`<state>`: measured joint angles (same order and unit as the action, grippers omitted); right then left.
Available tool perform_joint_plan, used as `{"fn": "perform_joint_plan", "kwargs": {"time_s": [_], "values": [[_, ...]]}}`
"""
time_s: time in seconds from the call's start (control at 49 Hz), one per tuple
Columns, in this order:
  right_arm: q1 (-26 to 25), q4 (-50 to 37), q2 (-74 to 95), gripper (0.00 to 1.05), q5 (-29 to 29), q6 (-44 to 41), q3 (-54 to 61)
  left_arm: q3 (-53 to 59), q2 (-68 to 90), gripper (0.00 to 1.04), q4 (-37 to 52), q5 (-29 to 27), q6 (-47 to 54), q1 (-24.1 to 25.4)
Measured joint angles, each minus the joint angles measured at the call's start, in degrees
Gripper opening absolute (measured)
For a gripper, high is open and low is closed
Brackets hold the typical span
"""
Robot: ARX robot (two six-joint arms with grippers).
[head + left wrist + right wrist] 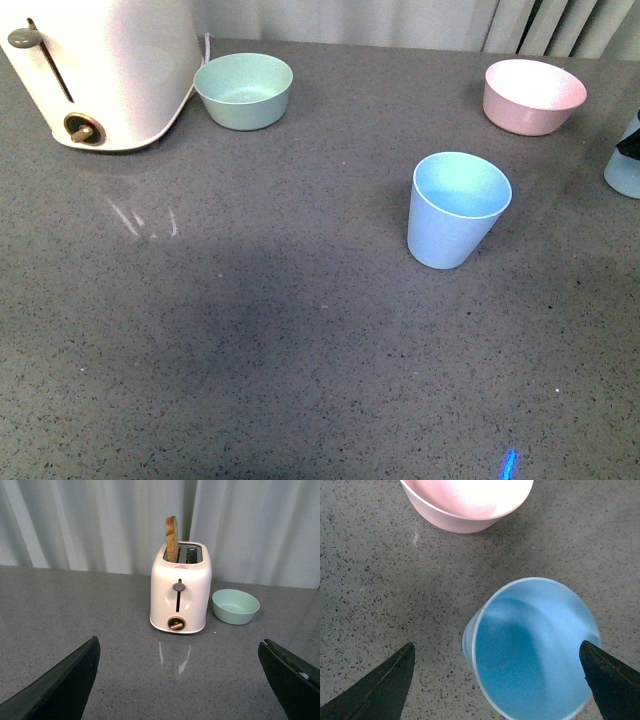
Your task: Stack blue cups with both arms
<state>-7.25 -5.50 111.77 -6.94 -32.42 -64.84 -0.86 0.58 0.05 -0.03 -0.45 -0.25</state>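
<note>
Everything is pointing to a kitchen counter, most likely in a home or a mock-up of one. A grey speckled, stone-look countertop [250,350] is filling the front view and running back to the far edge. A white pop-up toaster [180,595] is standing on it, with a brown slice [172,537] sticking up from one slot. Everyday tableware is sitting around it: a mint-green bowl [243,90] just beside the toaster, a pink bowl [534,95] well apart from it, and a light blue cup [458,208] standing upright between them. Pale pleated curtains [75,525] are hanging directly behind the counter, closing off the background.
</note>
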Motion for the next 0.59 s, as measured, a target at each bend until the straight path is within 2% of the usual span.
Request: {"fn": "perform_joint_plan", "kwargs": {"time_s": [0.061,0.204,0.408,0.551,0.592], "values": [[0.5,0.0,1.5,0.95,0.4,0.0,-1.2,0.0,0.0,0.96,0.0,0.0,0.0,0.0],[1.2,0.3,3.5,0.71,1.7,-0.1,-2.4,0.0,0.0,0.96,0.0,0.0,0.0,0.0],[1.1,0.5,4.2,0.46,1.6,0.2,-2.4,0.0,0.0,0.96,0.0,0.0,0.0,0.0],[0.2,0.6,4.1,0.22,1.4,0.3,-2.2,0.0,0.0,0.96,0.0,0.0,0.0,0.0],[0.1,0.6,4.1,0.18,1.3,0.4,-2.0,0.0,0.0,0.96,0.0,0.0,0.0,0.0]]}}
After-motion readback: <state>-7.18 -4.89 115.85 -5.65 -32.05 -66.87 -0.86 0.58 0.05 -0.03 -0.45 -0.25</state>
